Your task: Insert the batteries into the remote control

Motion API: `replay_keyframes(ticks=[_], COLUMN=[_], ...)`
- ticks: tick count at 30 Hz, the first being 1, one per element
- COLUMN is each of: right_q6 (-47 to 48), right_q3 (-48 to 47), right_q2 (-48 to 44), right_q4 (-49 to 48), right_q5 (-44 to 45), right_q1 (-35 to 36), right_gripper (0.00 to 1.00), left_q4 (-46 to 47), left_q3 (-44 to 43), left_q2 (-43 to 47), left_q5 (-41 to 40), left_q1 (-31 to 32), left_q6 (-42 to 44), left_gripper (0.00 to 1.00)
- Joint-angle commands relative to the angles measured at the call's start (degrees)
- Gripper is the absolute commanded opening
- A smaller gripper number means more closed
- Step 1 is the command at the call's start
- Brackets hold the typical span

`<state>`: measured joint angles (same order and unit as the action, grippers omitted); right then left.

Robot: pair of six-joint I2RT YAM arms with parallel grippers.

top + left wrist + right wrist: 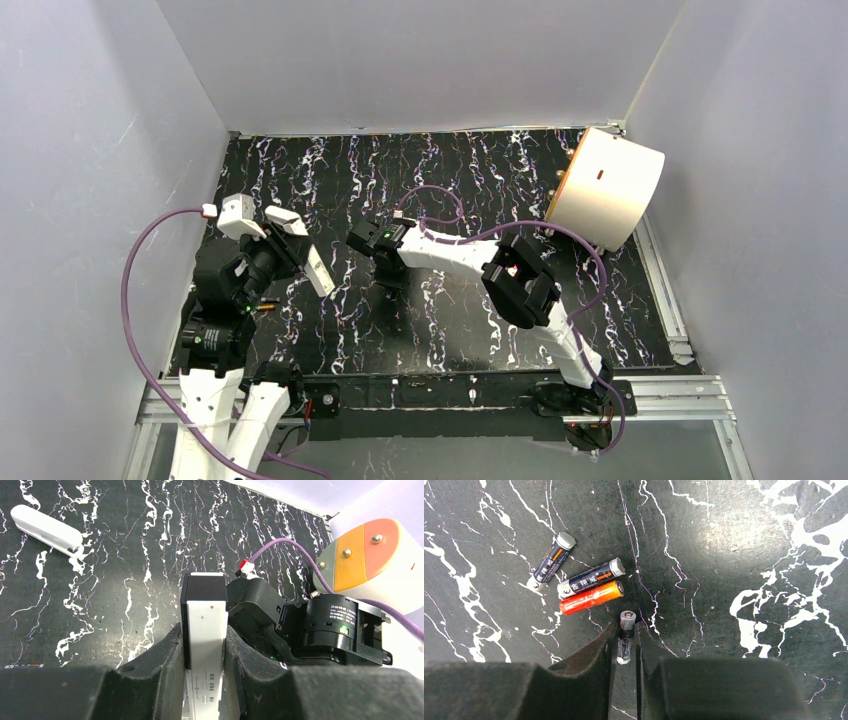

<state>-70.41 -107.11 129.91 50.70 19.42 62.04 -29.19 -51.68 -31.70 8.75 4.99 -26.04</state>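
My left gripper (pixel 204 632) is shut on a white remote (pixel 202 605) with a black end, holding it above the table; both show in the top view, the left gripper (pixel 288 262) at the left with the remote (pixel 319 269) sticking out. My right gripper (pixel 625 628) points down at mid-table (pixel 392 275), closing on a black battery (pixel 626 637) at its fingertips. Just beyond it lie three loose batteries: two black ones (pixel 551 560) (pixel 591 577) and an orange one (pixel 591 597). In the top view the batteries are hidden under the right gripper.
A small white oblong piece (pixel 46 524) lies on the black marbled table (pixel 470 170) far left of the held remote. A big white drum with an orange end (pixel 605 185) stands at the back right. Purple cables loop off both arms.
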Motion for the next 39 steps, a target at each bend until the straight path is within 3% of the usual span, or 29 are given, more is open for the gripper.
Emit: replay_keyframes(ticks=[1, 7, 14, 19, 29, 33, 39], right_q6=[0.74, 4.11, 7.25, 10.75, 15.99, 19.03, 28.16], right_q3=[1.06, 3.72, 5.81, 4.88, 9.98, 14.14, 15.75], right_q2=[-0.1, -0.31, 0.01, -0.18, -16.73, -25.97, -39.97], right_q4=[2.43, 1.83, 0.84, 2.41, 1.03, -2.06, -11.05], right_q5=[1.91, 1.24, -0.23, 2.32, 15.38, 18.48, 16.05], right_q1=[0.05, 0.1, 0.09, 0.09, -0.84, -2.48, -5.17], right_gripper=[0.26, 0.19, 0.26, 0.08, 0.06, 0.07, 0.07], left_q4=[1.28, 1.49, 2.78, 3.57, 9.66, 17.66, 32.95], left_q3=[0.53, 0.71, 0.43, 1.2, 3.42, 5.49, 6.48], left_q2=[-0.02, -0.07, -2.55, -2.67, -8.62, -12.6, -19.87], left_q5=[0.19, 0.67, 2.56, 3.63, 15.05, 21.94, 32.59], left_q1=[-0.06, -0.07, -0.07, -0.06, -0.07, -0.07, 0.09], left_q6=[0.61, 0.18, -1.77, -2.58, -6.18, -11.72, -21.3], left_gripper=[0.0, 0.0, 0.0, 0.0, 0.0, 0.0, 0.0])
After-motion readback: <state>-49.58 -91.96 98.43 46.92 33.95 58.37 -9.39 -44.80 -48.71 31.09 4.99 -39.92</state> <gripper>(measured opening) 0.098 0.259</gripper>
